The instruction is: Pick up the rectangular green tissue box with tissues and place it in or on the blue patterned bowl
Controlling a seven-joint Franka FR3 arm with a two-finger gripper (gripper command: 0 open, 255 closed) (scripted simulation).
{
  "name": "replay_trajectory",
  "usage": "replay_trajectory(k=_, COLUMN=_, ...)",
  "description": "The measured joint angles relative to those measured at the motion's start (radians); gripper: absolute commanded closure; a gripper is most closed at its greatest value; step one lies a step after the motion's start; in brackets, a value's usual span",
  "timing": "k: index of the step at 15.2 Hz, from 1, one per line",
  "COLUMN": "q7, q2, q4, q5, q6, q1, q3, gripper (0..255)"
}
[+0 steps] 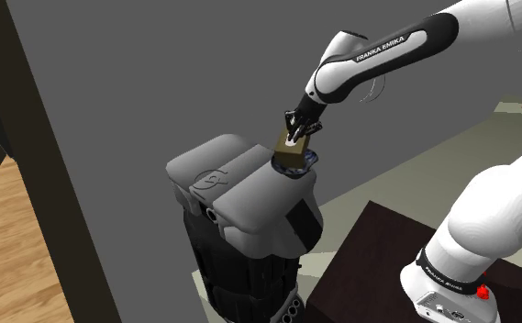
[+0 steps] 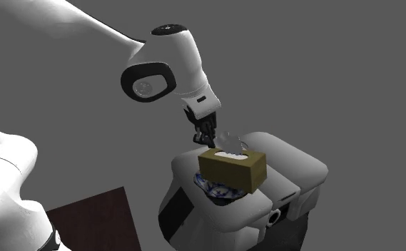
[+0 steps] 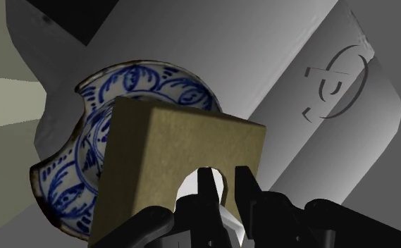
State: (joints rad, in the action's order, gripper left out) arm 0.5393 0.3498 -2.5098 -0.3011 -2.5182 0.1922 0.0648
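- The box [image 2: 233, 169], drawn olive-brown rather than green, sits level right over the bowl [image 2: 219, 190]. Its underside overlaps the bowl's rim in both outside views.
- I cannot tell whether it already rests on the rim or hangs just clear of it.
- A white tissue [image 3: 190, 191] shows in the slot on the box's top.
- The gripper [image 3: 225, 187] comes down on that slot from above. Its fingers are drawn close together and clamped on the box there, with a bit of tissue between them.
- The bowl is white with blue leaf patterning. In the wrist view about half of it shows past the box's edge, so the box covers only part of it.
- The bowl stands on the flat top of a grey moulded machine [image 1: 240, 188], close to the edge nearest the arm.
- The step in hand looks like the placing: the pick-up is done and the box is carried over its target.
- The next move calls for a short, straight lowering until the box bears on the rim, then opening the fingers.
- The box is about as wide as the bowl, so it will likely bridge the rim rather than drop inside. It should be centred first, or it may tip off when let go.
- Lifting away should be straight up, so the tissue does not drag the box along.
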Motion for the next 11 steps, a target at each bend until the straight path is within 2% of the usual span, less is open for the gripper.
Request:
replay_trajectory(k=6, q7=-0.001, q2=-0.002, q4=-0.004, q5=-0.002, q6=-0.008, q1=-0.001, q3=0.001, gripper=255)
replay_trajectory(k=7, q7=-0.001, q2=-0.002, q4=-0.004, q5=-0.002, q6=-0.008, q1=-0.001, q3=0.001, gripper=0)
replay_trajectory(k=11, q7=-0.002, q2=-0.003, q4=-0.006, q5=-0.002, q6=-0.009, q1=-0.001, q3=0.001, gripper=0)
